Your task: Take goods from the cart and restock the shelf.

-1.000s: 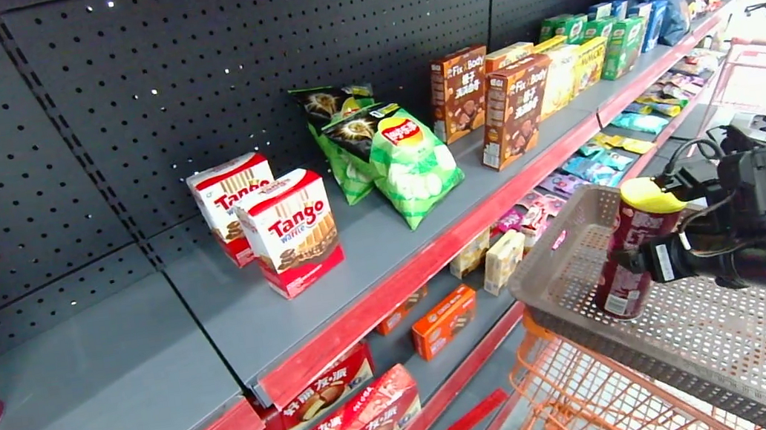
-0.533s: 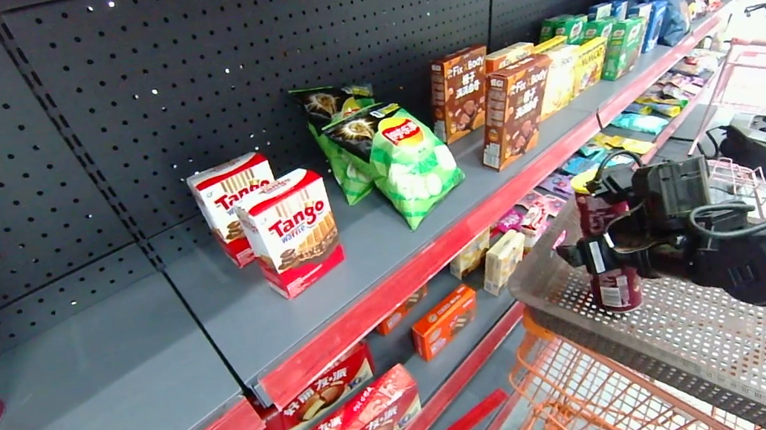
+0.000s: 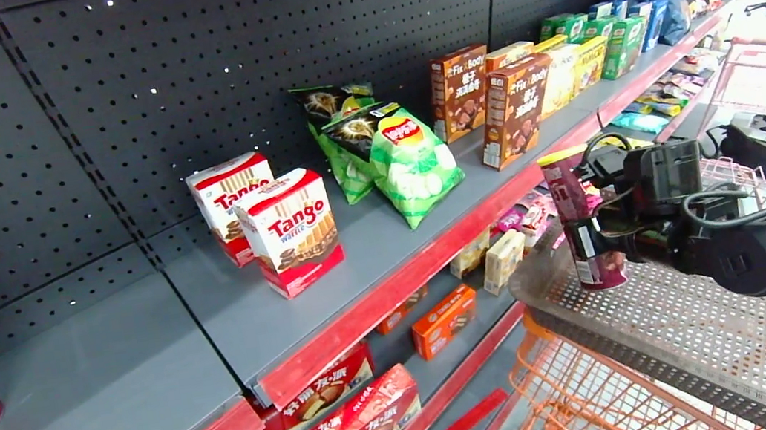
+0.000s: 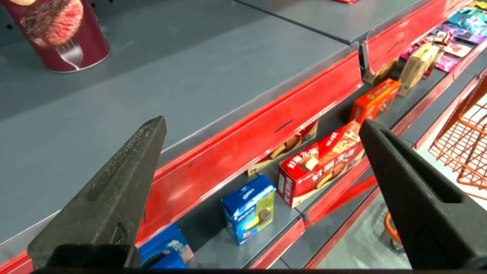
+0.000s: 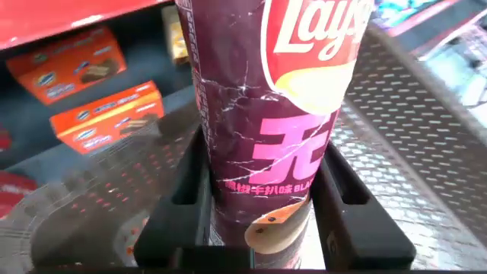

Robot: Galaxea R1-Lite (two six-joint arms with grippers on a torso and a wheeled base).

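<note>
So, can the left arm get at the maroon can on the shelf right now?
Probably yes. The left gripper is open and empty, and the can stands alone on the bare shelf with nothing between them. It is off the gripper's line, so the arm would have to swing over.

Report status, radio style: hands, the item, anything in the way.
Left hand open by the shelf. Right hand shut on chip can, over cart basket. Path to shelf looks clear.
</note>
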